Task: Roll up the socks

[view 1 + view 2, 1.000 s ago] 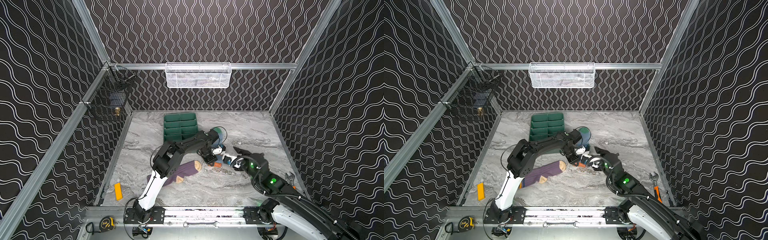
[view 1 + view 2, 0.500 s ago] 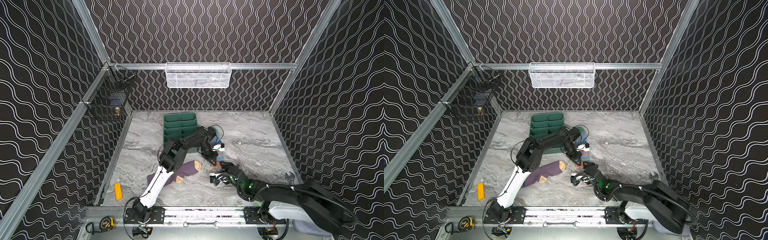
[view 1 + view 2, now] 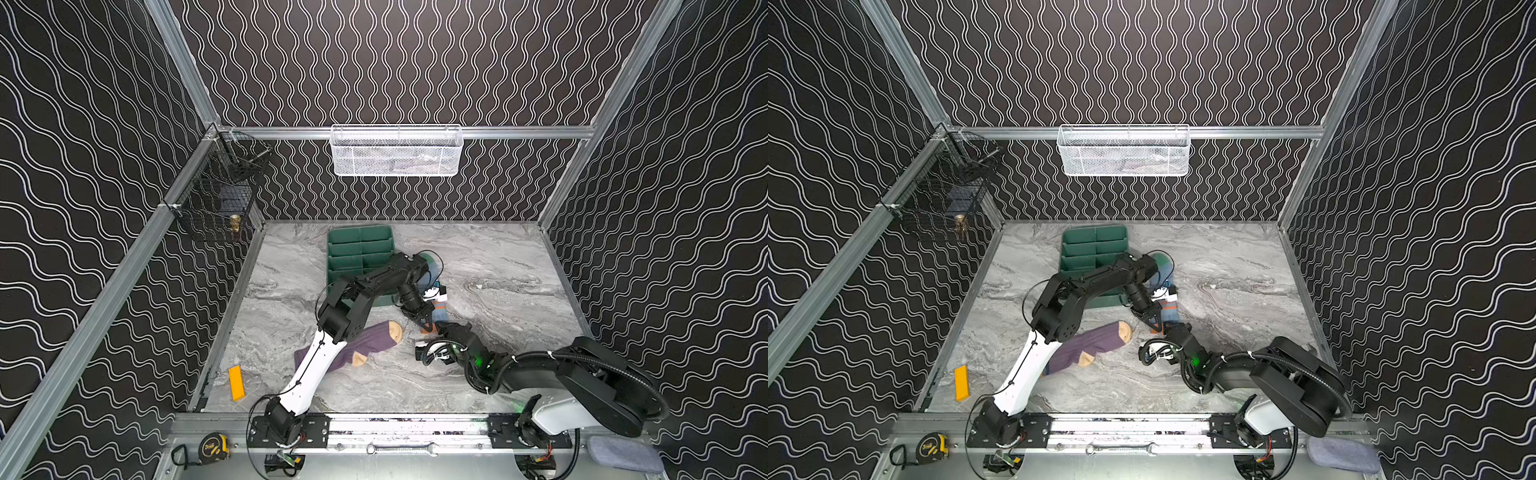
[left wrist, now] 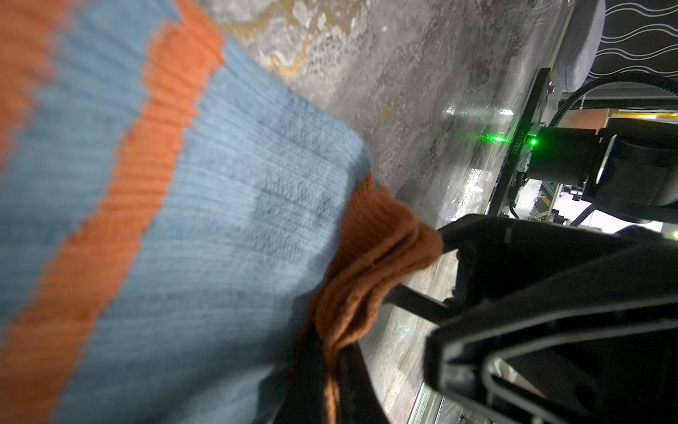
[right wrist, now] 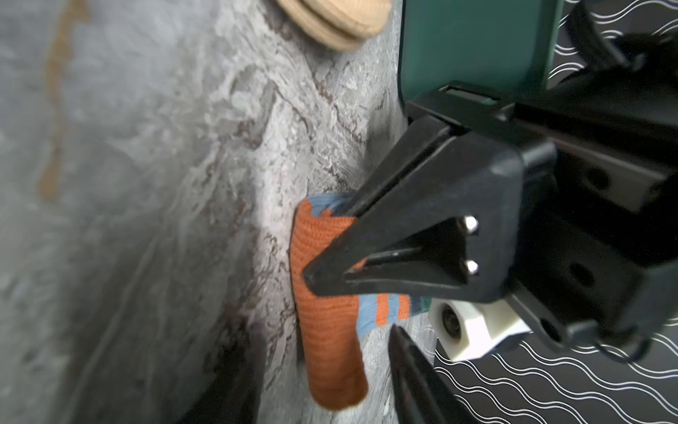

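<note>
Top views, tabletop (image 3: pixel 498 266): grey marble-look, with both socks lying on it, near each other but not touching.
Green tray (image 3: pixel 353 249): empty, just beside the blue sock's toe end.
Purple sock (image 3: pixel 374 343): flat near the middle, partly under the left arm, untouched.
Blue sock (image 3: pixel 439 311): soft, light ribbed knit that will likely bunch and slide. The orange cuff (image 5: pixel 330 330), bunched into a thick fold, looks the surest hold.
Left pincer (image 5: pixel 312 277): clamped tight on that cuff.
Right pincer (image 4: pixel 427 270): about half open, fingers either side of the cuff's corner, gripping nothing.
</note>
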### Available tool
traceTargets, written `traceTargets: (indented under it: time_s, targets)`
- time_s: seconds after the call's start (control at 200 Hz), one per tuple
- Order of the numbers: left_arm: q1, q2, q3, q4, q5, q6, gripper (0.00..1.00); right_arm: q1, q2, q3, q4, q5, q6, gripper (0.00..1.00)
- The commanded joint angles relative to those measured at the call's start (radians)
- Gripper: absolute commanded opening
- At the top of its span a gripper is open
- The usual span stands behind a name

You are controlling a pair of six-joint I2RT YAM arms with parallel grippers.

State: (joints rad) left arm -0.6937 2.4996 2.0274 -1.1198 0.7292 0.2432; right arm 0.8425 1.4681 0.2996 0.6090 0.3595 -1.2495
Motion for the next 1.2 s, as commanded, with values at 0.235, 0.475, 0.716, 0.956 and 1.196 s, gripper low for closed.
traceTargets:
  time_s: [0.235,0.475,0.716,0.956,1.196]
  targets:
    - [-0.001,0.012,-0.035,-0.003,-0.246,0.016,0.0,-0.009,0.09,0.037,-0.143,-0.051,0.053,0.17]
    - [-0.014,-0.028,-0.029,-0.006,-0.232,0.031,0.02,-0.011,0.089,0.06,-0.278,-0.106,0.105,0.0]
    - [-0.046,-0.11,-0.077,0.027,-0.261,0.05,0.34,-0.024,0.023,0.107,-0.462,-0.167,0.154,0.0]
    - [-0.052,-0.261,-0.13,0.138,-0.291,0.013,0.49,-0.039,-0.077,0.144,-0.671,-0.261,0.199,0.0]
    - [-0.044,-0.425,-0.121,0.236,-0.419,-0.01,0.61,-0.051,-0.114,0.218,-0.872,-0.381,0.258,0.0]
